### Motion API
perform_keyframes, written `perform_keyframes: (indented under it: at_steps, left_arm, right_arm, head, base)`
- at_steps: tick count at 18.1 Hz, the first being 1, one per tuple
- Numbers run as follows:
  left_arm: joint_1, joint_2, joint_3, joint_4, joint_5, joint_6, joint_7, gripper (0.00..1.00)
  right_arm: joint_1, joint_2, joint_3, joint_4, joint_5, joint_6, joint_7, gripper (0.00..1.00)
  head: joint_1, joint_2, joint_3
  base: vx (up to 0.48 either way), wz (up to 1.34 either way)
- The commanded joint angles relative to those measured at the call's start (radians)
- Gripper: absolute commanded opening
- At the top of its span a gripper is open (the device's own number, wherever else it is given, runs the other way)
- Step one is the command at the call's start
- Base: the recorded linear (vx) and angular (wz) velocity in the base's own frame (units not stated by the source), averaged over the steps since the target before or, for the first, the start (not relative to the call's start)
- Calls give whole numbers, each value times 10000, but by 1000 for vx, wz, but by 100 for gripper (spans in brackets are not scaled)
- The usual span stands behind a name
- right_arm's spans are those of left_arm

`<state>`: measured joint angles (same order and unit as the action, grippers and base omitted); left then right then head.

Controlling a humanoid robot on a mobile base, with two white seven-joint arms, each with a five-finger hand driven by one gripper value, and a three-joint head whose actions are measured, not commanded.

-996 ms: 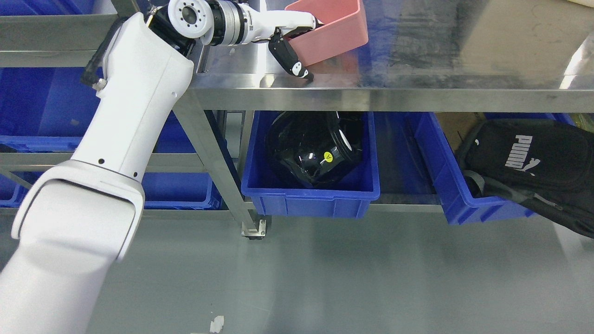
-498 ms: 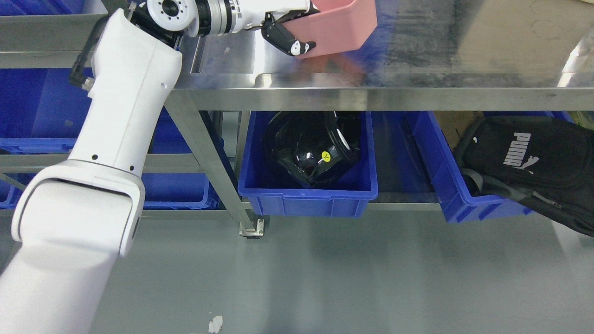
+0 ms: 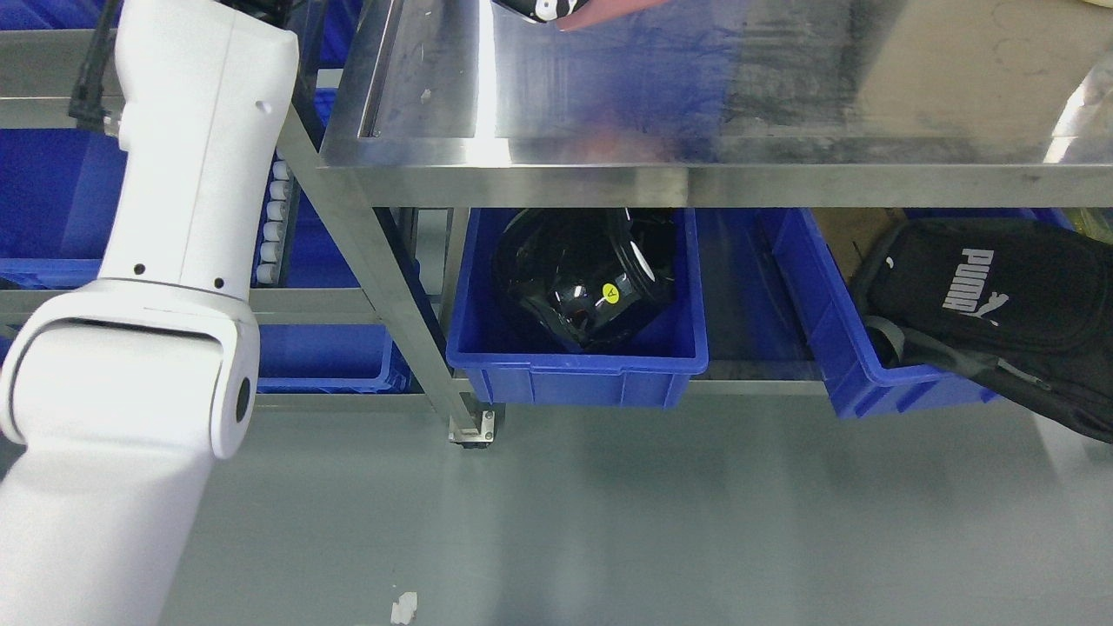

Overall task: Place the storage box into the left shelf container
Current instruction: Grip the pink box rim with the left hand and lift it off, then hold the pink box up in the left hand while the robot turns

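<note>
Nearest, the white left arm rises from the lower left corner past the steel table's leg, with blue bins on the low shelf behind, one holding a black helmet and another a black bag. Farther back, at the top edge over the steel tabletop, only a black fingertip of the left hand shows against a sliver of the pink storage box, which is clear of the tabletop; whether the fingers clasp it cannot be told.
</note>
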<state>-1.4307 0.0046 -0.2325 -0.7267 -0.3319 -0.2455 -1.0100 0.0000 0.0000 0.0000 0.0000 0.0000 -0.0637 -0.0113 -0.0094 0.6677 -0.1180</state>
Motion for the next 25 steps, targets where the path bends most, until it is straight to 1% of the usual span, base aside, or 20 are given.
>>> perform_keyframes:
  at_steps: [1,2,7,12,14,25]
  left_arm:
    - [836,128,563,-2837,37,32,-40,1]
    - [1294,128,288,-3495,37,32,-40,1]
    - [2586,128,-588,-5156,37,108,-40,1]
    - [2970,128,-1308,-5787,250,124,-55,2]
    - [3444,128,-1738,-6061,542,108,-55,2]
    - [3661,128,-1832,-6355,972,139,-223,2]
  right_arm:
    - [-61,-175,-31,-175,-15,-7,-10,100]
    - [-61,-175,-31,-175,-15,-7,-10,100]
    - [-61,-175,-31,-175,-15,-7,-25,100]
    - [-61,-175,-31,-175,-15,-7,-25,100]
    - [-61,-175,-31,-175,-15,-7,-25,100]
    - [-61,-175,-31,-175,-15,-7,-10,100]
  head:
    - [0,0,0]
    - [0,0,0]
    - [0,0,0]
    - [0,0,0]
    - [0,0,0]
    - [0,0,0]
  base:
    - [0,0]
    - [0,0]
    - [0,-2]
    - [-3,-23]
    - [-4,-8]
    - [1,14]
